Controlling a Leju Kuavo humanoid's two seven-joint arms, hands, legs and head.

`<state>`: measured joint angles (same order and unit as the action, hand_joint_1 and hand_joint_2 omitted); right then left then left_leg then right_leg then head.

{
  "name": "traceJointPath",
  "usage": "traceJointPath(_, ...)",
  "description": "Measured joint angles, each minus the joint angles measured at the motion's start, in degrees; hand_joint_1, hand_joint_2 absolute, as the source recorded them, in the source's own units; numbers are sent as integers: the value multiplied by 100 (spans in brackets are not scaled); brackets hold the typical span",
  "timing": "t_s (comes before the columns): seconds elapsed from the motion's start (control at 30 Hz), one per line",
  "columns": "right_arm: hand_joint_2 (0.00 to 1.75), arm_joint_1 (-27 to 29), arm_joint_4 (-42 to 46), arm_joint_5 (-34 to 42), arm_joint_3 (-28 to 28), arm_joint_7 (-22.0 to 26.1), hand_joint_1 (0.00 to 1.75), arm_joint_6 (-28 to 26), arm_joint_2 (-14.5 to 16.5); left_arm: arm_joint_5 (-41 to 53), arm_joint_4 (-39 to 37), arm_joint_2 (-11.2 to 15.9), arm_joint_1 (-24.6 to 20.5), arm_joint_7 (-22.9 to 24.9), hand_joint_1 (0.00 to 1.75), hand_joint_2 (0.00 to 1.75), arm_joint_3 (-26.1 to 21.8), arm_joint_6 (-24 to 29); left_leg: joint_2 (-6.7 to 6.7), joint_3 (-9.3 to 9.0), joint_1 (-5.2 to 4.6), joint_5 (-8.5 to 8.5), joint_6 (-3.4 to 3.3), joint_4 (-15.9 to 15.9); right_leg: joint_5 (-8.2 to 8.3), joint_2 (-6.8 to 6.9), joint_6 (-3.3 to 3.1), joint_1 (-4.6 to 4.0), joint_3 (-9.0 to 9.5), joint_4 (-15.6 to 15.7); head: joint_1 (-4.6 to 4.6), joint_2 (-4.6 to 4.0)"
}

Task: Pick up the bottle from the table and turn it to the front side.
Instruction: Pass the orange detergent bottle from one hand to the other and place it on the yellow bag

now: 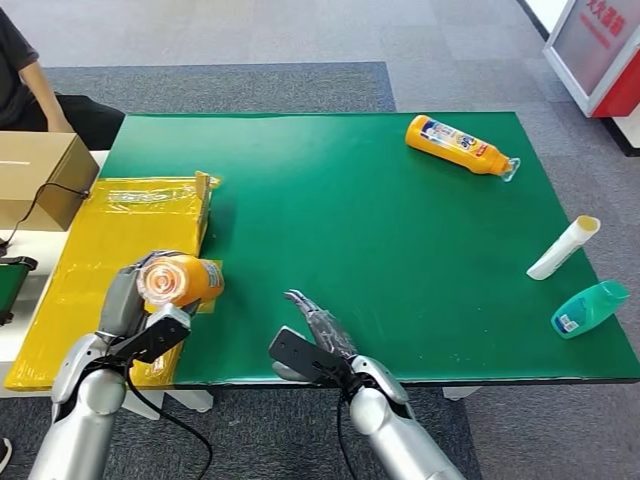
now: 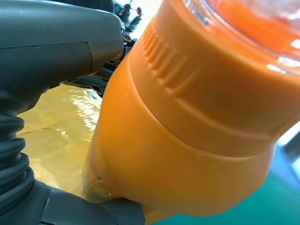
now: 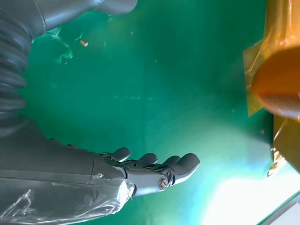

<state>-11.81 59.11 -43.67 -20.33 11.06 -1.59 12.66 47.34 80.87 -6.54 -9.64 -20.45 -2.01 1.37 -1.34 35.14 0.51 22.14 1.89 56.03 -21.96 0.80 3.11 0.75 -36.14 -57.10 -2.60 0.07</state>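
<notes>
**Orange bottle gripped at the near left corner of the green table**

So the orange bottle (image 1: 181,281) was gripped by the left hand (image 1: 132,300) and held off the surface, lying roughly sideways, right over the spot where the green table (image 1: 362,220) meets the yellow sheet (image 1: 113,250) at the table's near left corner. Its clear-capped end was pointed back toward the head camera. In the left wrist view the smooth orange body of the bottle (image 2: 198,122) was pressed in against the grey thumb (image 2: 60,42).

The right hand (image 1: 321,330) was kept empty, fingers (image 3: 176,164) stretched out flat and apart, hovering just above the table's near edge, a bit right of the held bottle.

Other stuff was scattered on the same table: a second orange bottle (image 1: 456,146) was lying on its side at the far right, a white tube (image 1: 563,248) near the right edge, and a teal bottle (image 1: 589,308) just beside it at the near right corner. A cardboard box (image 1: 41,175) was seen off the table's left side, past the yellow sheet.
</notes>
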Motion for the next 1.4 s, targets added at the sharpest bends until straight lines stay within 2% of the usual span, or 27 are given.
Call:
traceJointPath(0.17,175,133,221,-79,164,-64,0,62,-2,581,212,-6,12,732,175,175,268,-92,-1,0,0,1,0,0,0,-1,0,0,-1,0,1,0)
traceJointPath(0.33,175,252,449,-254,356,-135,0,158,-2,1649,221,-38,-132,1761,175,175,377,-152,0,-1,0,1,1,0,1,0,-1,0,2,0,0,0)
traceJointPath(0.5,175,321,578,-398,519,-142,0,266,1,2390,200,-114,-284,2201,175,175,354,-208,-2,-3,0,1,2,0,7,-2,-7,0,0,0,0,0)
traceJointPath(0.87,175,401,715,-407,763,-74,0,142,7,3176,18,-142,-498,2391,175,175,-222,-152,-2,-1,0,-3,3,0,10,-1,-8,0,0,0,-1,0)
traceJointPath(1.07,175,421,1033,-416,1202,-179,0,-108,7,3206,20,-157,-455,2271,175,175,-587,-9,-2,-1,-1,-2,3,0,10,-1,-8,1,0,0,-1,0)
traceJointPath(1.4,175,471,1369,-473,1791,-186,0,-132,9,3557,63,-173,-400,2181,175,175,-898,93,-2,-1,0,-2,4,0,10,-1,-8,0,0,0,0,0)
